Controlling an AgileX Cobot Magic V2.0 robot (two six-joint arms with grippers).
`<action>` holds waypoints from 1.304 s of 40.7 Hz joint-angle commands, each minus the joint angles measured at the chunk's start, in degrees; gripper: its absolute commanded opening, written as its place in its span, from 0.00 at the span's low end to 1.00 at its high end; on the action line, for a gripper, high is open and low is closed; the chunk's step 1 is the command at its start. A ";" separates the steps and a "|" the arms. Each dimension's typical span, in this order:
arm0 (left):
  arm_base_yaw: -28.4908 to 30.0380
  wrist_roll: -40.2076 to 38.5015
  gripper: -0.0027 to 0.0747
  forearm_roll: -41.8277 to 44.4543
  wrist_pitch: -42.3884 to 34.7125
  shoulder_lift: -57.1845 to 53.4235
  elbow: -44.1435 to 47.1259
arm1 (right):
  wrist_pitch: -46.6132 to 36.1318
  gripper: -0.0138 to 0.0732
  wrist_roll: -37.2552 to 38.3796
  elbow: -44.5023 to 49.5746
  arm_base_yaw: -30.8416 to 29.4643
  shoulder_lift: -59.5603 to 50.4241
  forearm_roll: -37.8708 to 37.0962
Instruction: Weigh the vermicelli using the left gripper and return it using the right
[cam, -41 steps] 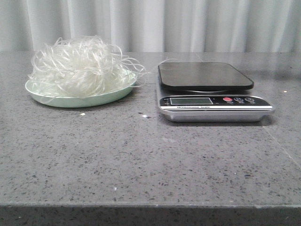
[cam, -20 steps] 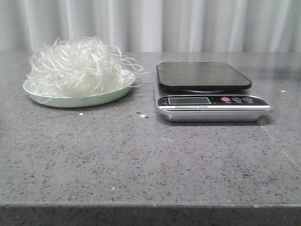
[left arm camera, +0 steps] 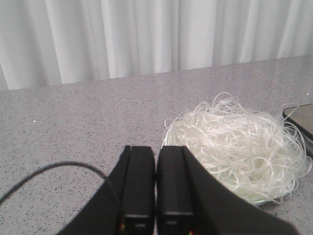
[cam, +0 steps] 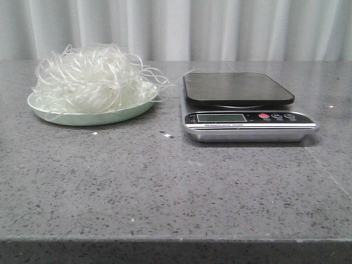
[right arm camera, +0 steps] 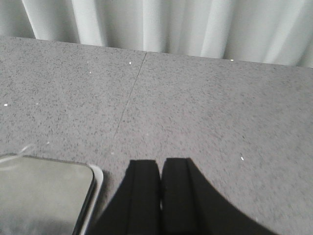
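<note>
Here the left claw [left arm camera: 155,161] sits clenched and empty at the bottom centre of its wrist frame, the vermicelli [left arm camera: 239,144] heaped just beyond, to the right. The right claw [right arm camera: 160,169] is likewise clenched over bare counter [right arm camera: 205,107]. In the front frame's upper left, vermicelli fills the pale green plate [cam: 82,116], beside the scale [cam: 247,107].
</note>
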 commanded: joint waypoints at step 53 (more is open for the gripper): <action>0.12 -0.65 0.21 -0.59 -4.56 0.06 -1.62 | -12.03 0.33 -0.03 34.48 -0.11 -41.08 -9.88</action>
